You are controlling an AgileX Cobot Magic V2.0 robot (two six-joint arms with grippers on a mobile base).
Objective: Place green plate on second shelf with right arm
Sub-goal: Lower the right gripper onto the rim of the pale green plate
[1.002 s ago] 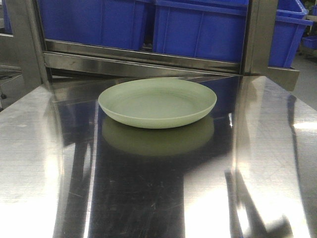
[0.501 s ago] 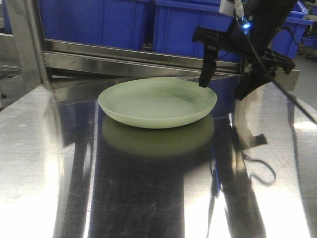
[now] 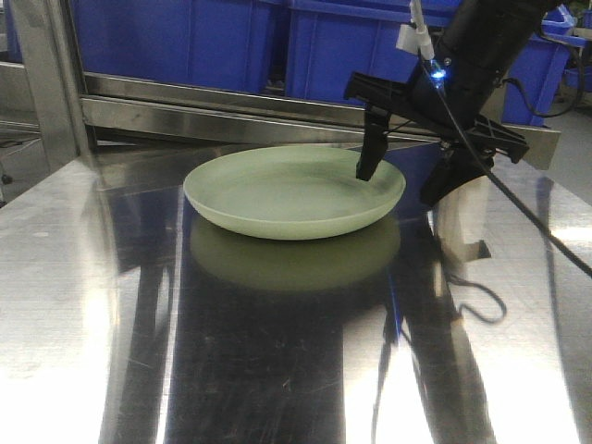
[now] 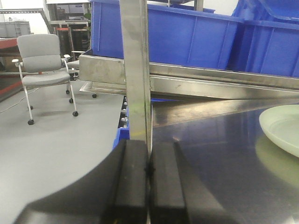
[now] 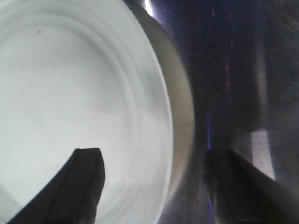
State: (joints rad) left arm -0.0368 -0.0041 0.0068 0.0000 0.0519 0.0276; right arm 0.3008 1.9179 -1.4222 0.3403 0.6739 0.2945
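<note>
lower now, right end effector gapes empty astride green plate rim; only wrist view shows left end effector closed.

Pale green plate lies flat, upright, on steel.

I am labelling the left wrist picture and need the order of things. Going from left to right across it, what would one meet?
grey office chair → steel upright post → green plate, cut off by the right edge.
</note>
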